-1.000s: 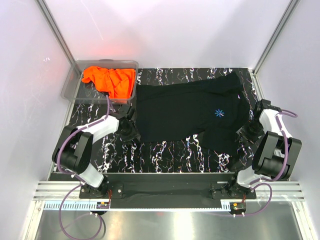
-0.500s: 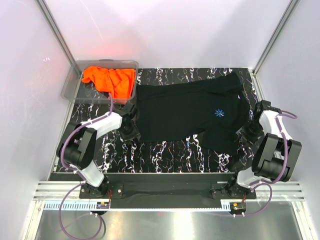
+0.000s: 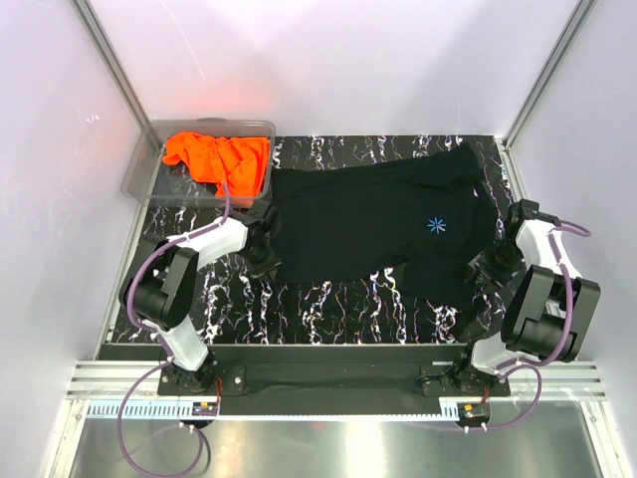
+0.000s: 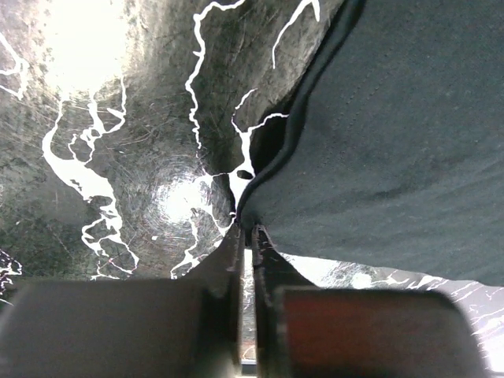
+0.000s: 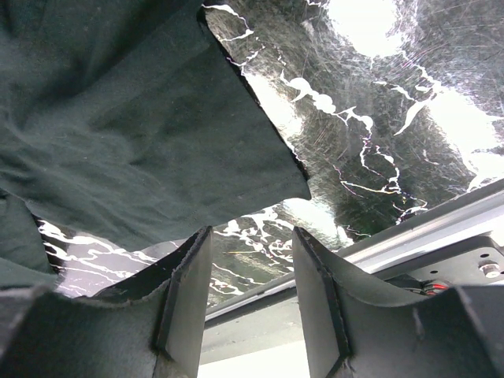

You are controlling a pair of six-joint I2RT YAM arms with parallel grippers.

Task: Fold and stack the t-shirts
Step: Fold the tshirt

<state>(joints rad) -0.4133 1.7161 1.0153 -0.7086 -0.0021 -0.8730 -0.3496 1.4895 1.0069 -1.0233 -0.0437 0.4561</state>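
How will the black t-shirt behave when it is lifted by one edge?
Probably floppy: the black t-shirt lies flat with soft wrinkles, so it would likely drape from a pinched edge. It looks thin: probably light. On the glossy table it may bunch when pushed.

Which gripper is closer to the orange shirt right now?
Left. The left gripper is at the black shirt's left edge, just in front of the bin holding the orange shirt; the right gripper is across the table.
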